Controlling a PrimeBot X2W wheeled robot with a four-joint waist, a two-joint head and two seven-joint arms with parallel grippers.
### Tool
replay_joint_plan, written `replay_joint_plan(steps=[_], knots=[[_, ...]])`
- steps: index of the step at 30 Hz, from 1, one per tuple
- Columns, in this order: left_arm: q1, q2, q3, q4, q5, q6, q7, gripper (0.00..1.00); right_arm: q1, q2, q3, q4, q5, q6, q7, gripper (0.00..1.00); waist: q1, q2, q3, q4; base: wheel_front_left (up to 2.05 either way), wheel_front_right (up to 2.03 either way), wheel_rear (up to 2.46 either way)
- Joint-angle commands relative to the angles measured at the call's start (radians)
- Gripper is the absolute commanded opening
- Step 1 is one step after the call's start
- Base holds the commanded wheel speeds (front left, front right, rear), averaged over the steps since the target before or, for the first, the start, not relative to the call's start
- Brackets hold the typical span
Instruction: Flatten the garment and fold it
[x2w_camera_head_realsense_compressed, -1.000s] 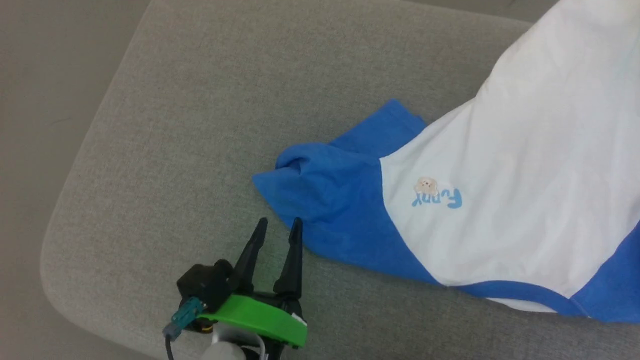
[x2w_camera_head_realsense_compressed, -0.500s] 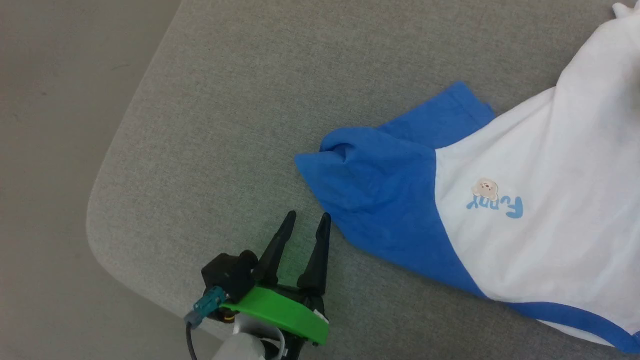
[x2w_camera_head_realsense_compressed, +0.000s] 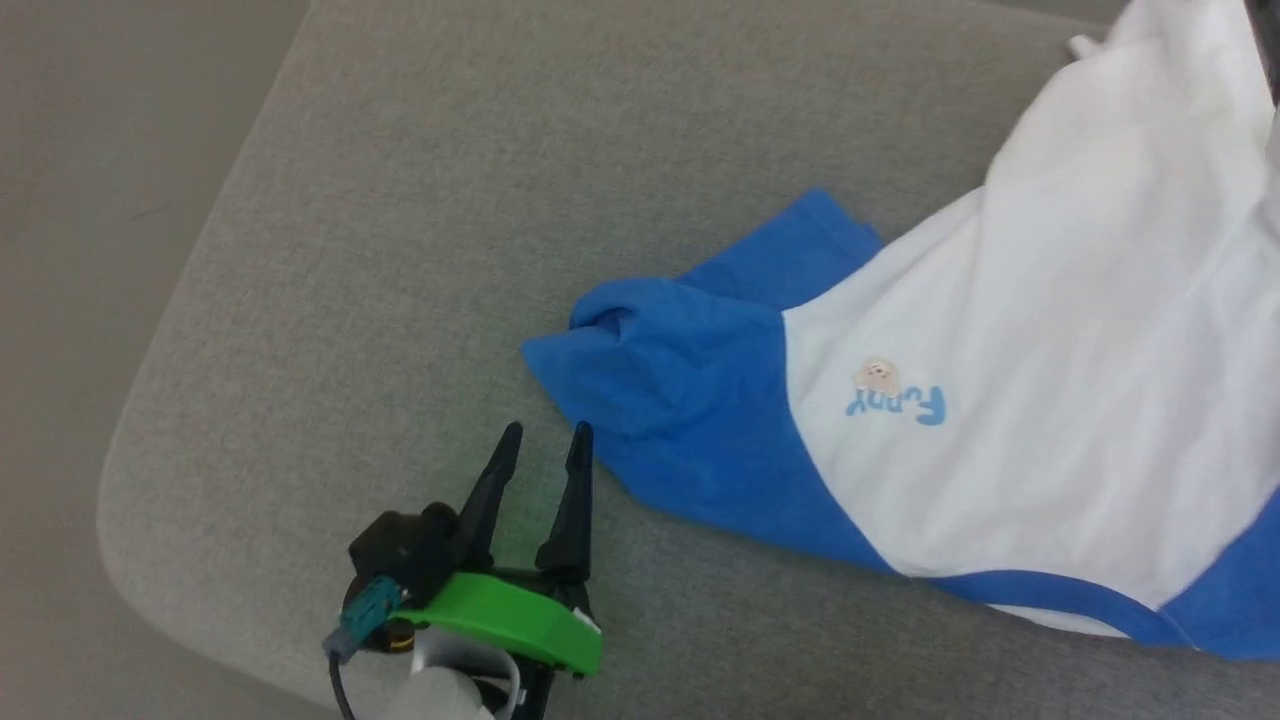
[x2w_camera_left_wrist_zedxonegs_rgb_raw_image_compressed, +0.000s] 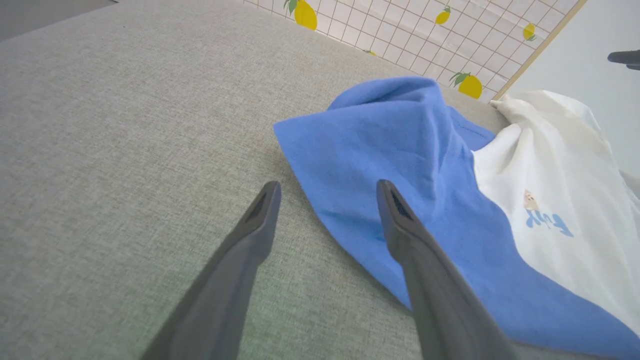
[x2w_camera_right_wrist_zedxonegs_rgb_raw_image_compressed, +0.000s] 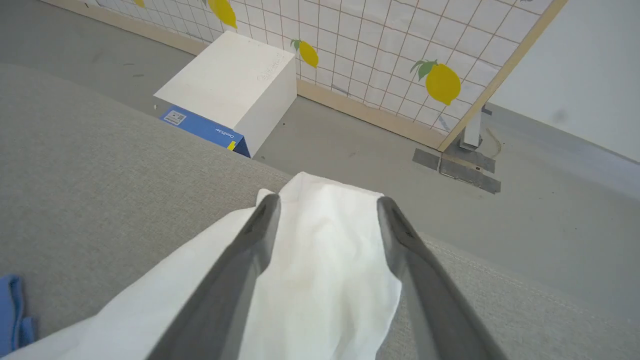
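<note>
The left end effector (x2w_camera_head_realsense_compressed: 547, 430) is held open, with the shirt (x2w_camera_head_realsense_compressed: 1000, 300) just to its right, likely to be grabbed.

White and blue garment (x2w_camera_head_realsense_compressed: 1050, 330), grey cushion (x2w_camera_head_realsense_compressed: 420, 220), lemon-print grid screen (x2w_camera_right_wrist_zedxonegs_rgb_raw_image_compressed: 380, 45)

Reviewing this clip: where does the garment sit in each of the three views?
Head view: garment right half, blue shoulder toward centre.
Left wrist view: garment right of centre, blue part leftmost.
Right wrist view: garment lower centre, white cloth.
Shared landmark: grey cushion under it.
</note>
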Motion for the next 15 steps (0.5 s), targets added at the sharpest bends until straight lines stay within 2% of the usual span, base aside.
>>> replay_joint_plan(steps=[1, 8, 11, 15], knots=[[0.02, -0.002, 0.015, 0.005, 0.014, -0.003, -0.004, 1.0, 0.054, 0.002, -0.015, -0.033, 0.012, -0.001, -0.018, 1.0, -0.0001, 0.0, -0.121, -0.119, 0.0, 0.0, 0.0], [0.08, -0.002, 0.065, 0.002, 0.055, -0.019, -0.004, 1.0, 0.36, 0.072, -0.152, -0.294, 0.052, -0.001, -0.087, 1.0, -0.0001, 0.0, -0.189, -0.186, 0.0, 0.0, 0.0], [0.101, -0.002, 0.08, -0.002, 0.065, -0.023, -0.004, 1.0, 0.511, 0.135, -0.215, -0.411, 0.049, -0.001, -0.152, 1.0, -0.0001, 0.0, -0.207, -0.205, 0.0, 0.0, 0.0], [0.128, -0.002, 0.099, -0.008, 0.077, -0.03, -0.004, 1.0, 0.729, 0.239, -0.277, -0.538, -0.012, -0.001, -0.297, 1.0, -0.0001, 0.0, -0.226, -0.229, 0.0, 0.0, 0.0]])
